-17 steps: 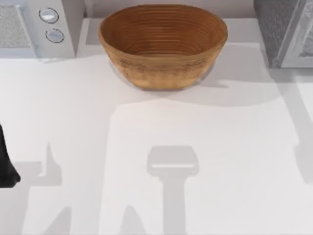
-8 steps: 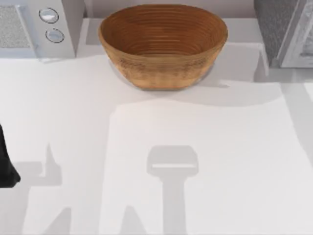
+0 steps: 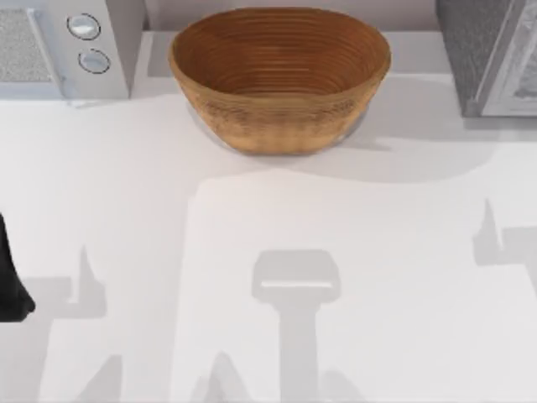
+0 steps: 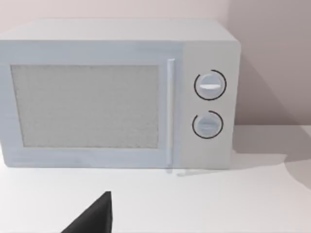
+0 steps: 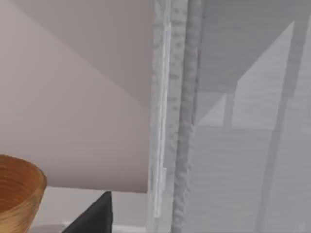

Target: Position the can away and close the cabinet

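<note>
Left arm (image 3: 10,281) parked at table's left edge, unchanged; its claw state: cannot tell. Microwave (image 3: 63,46) far left, wicker basket (image 3: 279,77) centre-back, both unmoved. Cabinet (image 3: 491,54) far right: door edge looks unchanged since half a second ago. Right gripper fingertip (image 5: 95,216) near cabinet; open or closed, cannot tell. Can location: cannot tell, likely stowed; closing probably nearly finished.

The white boxy microwave (image 3: 67,46) left of the round woven wicker basket (image 3: 279,77) is cut by the top view's edges, as is the grey cabinet (image 3: 495,54) to the basket's right. Left of the basket, my left arm (image 3: 10,281) shows as a dark sliver. One black gripper fingertip (image 5: 95,218) intrudes beside the cabinet.
</note>
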`<state>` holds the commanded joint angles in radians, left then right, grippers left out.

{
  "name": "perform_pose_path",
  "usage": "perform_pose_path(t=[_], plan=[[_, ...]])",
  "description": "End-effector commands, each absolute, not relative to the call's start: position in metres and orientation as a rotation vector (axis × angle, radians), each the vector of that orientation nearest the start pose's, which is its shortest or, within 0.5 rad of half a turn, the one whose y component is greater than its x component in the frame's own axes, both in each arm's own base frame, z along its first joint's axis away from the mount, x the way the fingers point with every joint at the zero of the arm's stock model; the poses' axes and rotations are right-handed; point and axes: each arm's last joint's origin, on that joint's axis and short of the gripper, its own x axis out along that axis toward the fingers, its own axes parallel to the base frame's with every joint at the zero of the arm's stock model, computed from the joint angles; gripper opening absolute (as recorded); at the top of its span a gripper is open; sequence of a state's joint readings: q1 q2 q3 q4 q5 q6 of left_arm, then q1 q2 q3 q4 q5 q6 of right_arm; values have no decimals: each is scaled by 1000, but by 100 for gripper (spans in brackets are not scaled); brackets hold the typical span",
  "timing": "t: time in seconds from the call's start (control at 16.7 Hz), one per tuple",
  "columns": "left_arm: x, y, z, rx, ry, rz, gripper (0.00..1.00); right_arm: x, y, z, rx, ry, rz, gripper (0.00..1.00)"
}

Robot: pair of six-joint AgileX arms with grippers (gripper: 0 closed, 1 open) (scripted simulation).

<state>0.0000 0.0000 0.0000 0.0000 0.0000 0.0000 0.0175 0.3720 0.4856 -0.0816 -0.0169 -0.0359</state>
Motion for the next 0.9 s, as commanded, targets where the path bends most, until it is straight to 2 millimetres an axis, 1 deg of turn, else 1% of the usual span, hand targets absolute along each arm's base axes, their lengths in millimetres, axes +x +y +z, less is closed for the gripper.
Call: perform_pose_path(t=[0.12,0.24,0.36,0.42,0.54,0.9], plan=[[106,-1,160,0,0,0,100,108,1,241,-30,-22,26,100],[106,-1,160,0,0,0,100,105,0,205,-19,-15,16,100],[106,-1,160,0,0,0,100,105,-1,179,-8,-8,7,100],[106,-1,160,0,0,0,100,105,-1,170,-5,-5,4,100],[106,-1,160,0,0,0,100,106,-1,160,0,0,0,100],[106,-1,160,0,0,0,100,106,-1,160,-1,5,4,100]])
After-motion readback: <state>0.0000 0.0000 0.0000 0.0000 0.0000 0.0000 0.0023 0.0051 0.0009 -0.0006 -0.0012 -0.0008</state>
